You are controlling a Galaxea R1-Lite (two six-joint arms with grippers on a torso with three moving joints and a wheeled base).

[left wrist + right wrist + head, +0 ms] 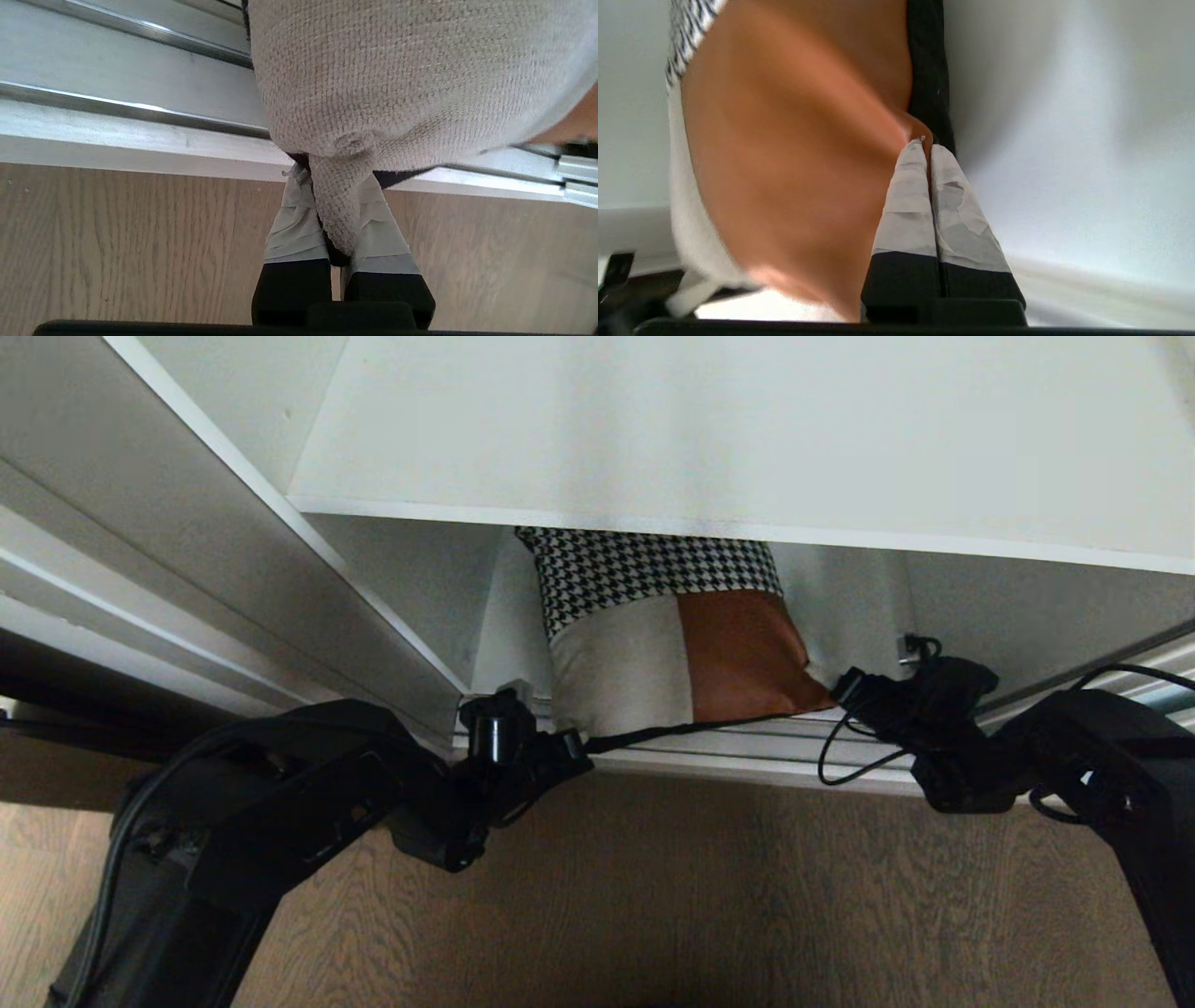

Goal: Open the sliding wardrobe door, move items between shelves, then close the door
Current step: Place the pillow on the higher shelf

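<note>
The wardrobe stands open before me, and the upper shelf (747, 439) juts out over the cushion (667, 644), hiding its top edge. The cushion stands upright on the lower shelf (868, 616), at the front, its lower edge over the door track (747, 761) and the floor (653, 896) in front of that.

My left pincer (581, 744) is at the cushion's lower left corner, clamped on the beige tip; its taped fingers (295, 228) pinch that tip between them. My right pincer (843, 689) is at the cushion's lower right corner, closed on the very point of the brown leather patch, and its fingertips (909, 163) meet almost flush there.

I judge I am about to lift the cushone to the shelf above it. The right hold looks thin: smooth leather could slide out once the weight comes on, and the cushion would swing from my left corner alone. Pulled straight up, its top could catch the front edge of the upper shelf; pulled out low, its bottom could snag the door track.
</note>
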